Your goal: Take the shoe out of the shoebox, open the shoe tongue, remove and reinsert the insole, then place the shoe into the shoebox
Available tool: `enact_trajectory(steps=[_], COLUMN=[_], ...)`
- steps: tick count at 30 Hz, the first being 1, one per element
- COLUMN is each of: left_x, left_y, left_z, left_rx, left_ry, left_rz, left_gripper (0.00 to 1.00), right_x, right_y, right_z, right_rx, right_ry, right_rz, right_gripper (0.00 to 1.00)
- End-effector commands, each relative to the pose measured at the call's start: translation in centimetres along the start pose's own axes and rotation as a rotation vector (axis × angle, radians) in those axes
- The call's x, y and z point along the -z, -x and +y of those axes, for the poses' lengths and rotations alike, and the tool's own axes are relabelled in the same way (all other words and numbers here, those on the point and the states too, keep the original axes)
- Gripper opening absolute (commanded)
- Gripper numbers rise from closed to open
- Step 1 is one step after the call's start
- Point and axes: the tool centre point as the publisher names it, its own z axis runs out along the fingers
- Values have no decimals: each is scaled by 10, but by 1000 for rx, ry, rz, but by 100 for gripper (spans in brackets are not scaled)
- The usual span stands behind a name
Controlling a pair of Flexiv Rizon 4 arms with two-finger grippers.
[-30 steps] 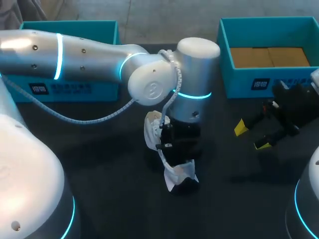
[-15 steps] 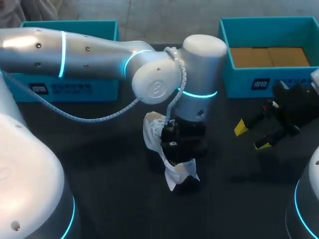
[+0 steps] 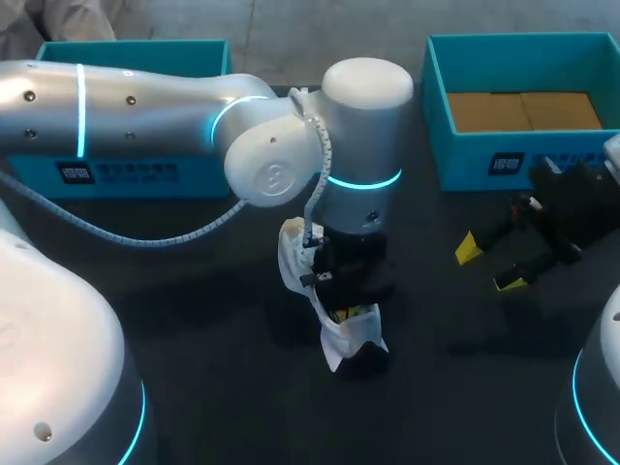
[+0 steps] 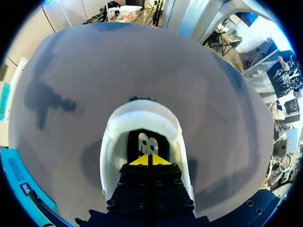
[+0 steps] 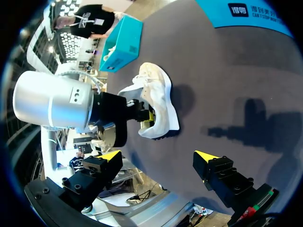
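Observation:
A white shoe (image 3: 341,337) lies on the dark table's middle. My left arm reaches over it from the left, and my left gripper (image 3: 351,313) points down into its opening. In the left wrist view the left gripper (image 4: 148,160) is shut, its yellow tips pressed together just above the black insole (image 4: 142,139) inside the white shoe (image 4: 142,113). I cannot tell whether the tips pinch the insole. My right gripper (image 3: 489,263) stands open to the right of the shoe, apart from it. In the right wrist view the right gripper (image 5: 157,156) is open, with the shoe (image 5: 158,99) ahead.
A teal shoebox (image 3: 523,155) with brown cardboard inside stands at the back right, close behind my right gripper. Another teal box (image 3: 136,170) stands at the back left, partly hidden by my left arm. Bare table (image 3: 194,329) lies left and in front of the shoe.
My left wrist rose slightly over the shoe. Its yellow tips now show at the shoe's opening. The shoe barely shifted. The right arm kept still.

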Motion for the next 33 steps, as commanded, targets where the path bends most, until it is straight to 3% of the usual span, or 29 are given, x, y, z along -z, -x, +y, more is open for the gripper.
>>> enact_trajectory(steps=[1, 6, 9, 12, 15, 24, 33], left_x=[3, 4, 3, 3, 4, 8, 14], left_y=[-1, 5, 6, 5, 3, -2, -4], left_z=[3, 6, 8, 10, 13, 24, 26], left_rx=[8, 11, 17, 23, 34, 71, 82], left_ry=[15, 31, 29, 21, 16, 5, 9], left_rz=[-8, 6, 14, 15, 16, 15, 11], left_gripper=[0, 0, 22, 27, 32, 33, 53], right_x=[-1, -1, -1, -1, -1, -1, -1], right_y=[0, 0, 0, 0, 0, 0, 0], right_z=[-1, -1, -1, -1, -1, -1, -1], right_rx=[-1, -1, -1, -1, -1, -1, -1], right_ry=[3, 3, 3, 3, 3, 3, 3], right_rz=[-4, -4, -4, -4, -4, -4, -4], right_gripper=[100, 100, 100, 100, 100, 100, 100])
